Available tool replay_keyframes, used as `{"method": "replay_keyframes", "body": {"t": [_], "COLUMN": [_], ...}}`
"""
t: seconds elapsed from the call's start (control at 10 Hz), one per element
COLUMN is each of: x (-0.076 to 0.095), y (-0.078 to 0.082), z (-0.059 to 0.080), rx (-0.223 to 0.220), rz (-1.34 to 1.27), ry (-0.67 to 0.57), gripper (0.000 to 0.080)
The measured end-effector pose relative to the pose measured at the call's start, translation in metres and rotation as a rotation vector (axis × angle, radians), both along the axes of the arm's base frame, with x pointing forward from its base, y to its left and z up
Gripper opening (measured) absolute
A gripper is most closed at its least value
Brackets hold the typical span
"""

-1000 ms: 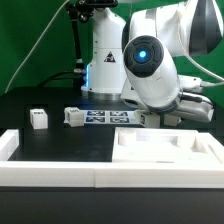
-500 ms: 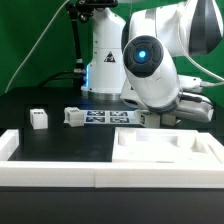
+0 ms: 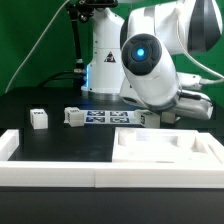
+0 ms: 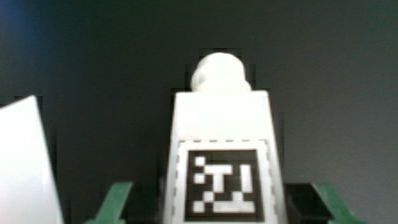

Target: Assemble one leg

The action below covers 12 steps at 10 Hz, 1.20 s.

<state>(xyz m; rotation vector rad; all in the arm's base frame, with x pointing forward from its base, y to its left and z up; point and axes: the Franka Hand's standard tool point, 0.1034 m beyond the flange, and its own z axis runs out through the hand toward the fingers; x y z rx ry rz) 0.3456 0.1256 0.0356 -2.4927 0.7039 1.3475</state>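
In the wrist view a white leg (image 4: 222, 130) with a rounded tip and a black-and-white tag lies on the black table between my green fingertips (image 4: 121, 203). My gripper (image 4: 224, 208) is closed on the leg. In the exterior view my gripper (image 3: 180, 116) is low at the right, behind the white tabletop (image 3: 165, 152), and its fingers are hidden there. Two more small legs (image 3: 38, 120) (image 3: 73, 116) stand at the exterior view's left.
The marker board (image 3: 105, 117) lies by the robot base. Long white border bars (image 3: 90, 172) run along the front. A white edge (image 4: 18, 165) shows beside the leg in the wrist view.
The arm's upper part has shifted slightly up and toward the exterior view's left. The two legs at the left and the tabletop have not moved.
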Motion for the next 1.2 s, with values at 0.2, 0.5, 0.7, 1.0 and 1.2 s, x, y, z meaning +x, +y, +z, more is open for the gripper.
{"method": "replay_keyframes", "body": {"t": [0.2,0.5,0.7,1.0,1.2], "x": [0.012,0.025,0.033,0.046,0.060], "y": [-0.005,-0.004,-0.001,-0.013,-0.015], "z": [0.026,0.034,0.036,0.029,0.042], "rx": [0.005,-0.025,-0.105,-0.190,-0.229], "rz": [-0.011,-0.021,-0.029,0.073,0.181], "ry": [-0.024,-0.107,-0.285,-0.517,-0.669], "gripper": [0.0292,0.0292,0.0292,0.0292,0.0292]}}
